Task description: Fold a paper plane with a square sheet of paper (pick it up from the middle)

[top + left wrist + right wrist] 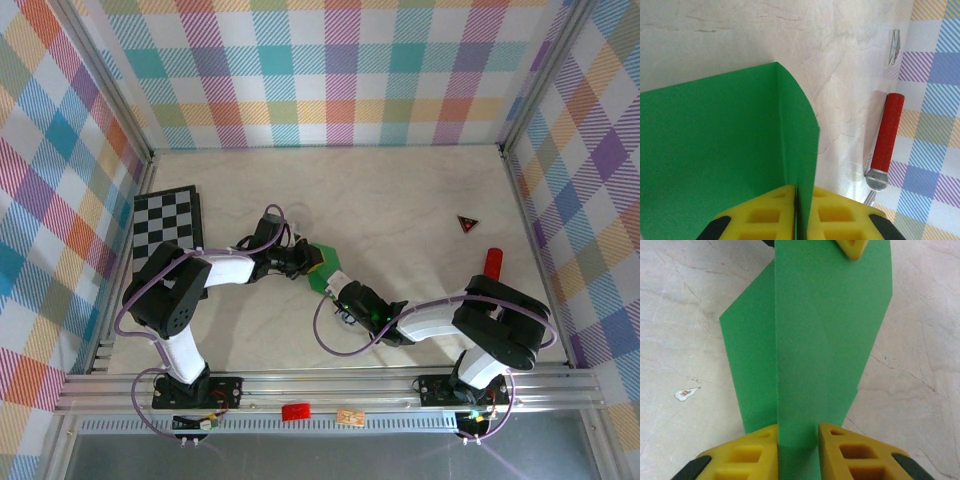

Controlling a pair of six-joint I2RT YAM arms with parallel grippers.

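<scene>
My left claw [796, 200] is pinching a raised fold of the square sheet of paper [326, 268], which is lying mid-tabletop [400, 190]. My right claw [798, 435] is straddling the sheet's other end; I cannot tell whether it is gripping.

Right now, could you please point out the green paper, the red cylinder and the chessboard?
green paper [715, 150], left wrist view, flat face left of crease
red cylinder [888, 132], left wrist view, middle of body
chessboard [165, 222], top external view, board's centre

No legible text, tan tag [349, 417] on front rail [420, 385] too small to read
</scene>
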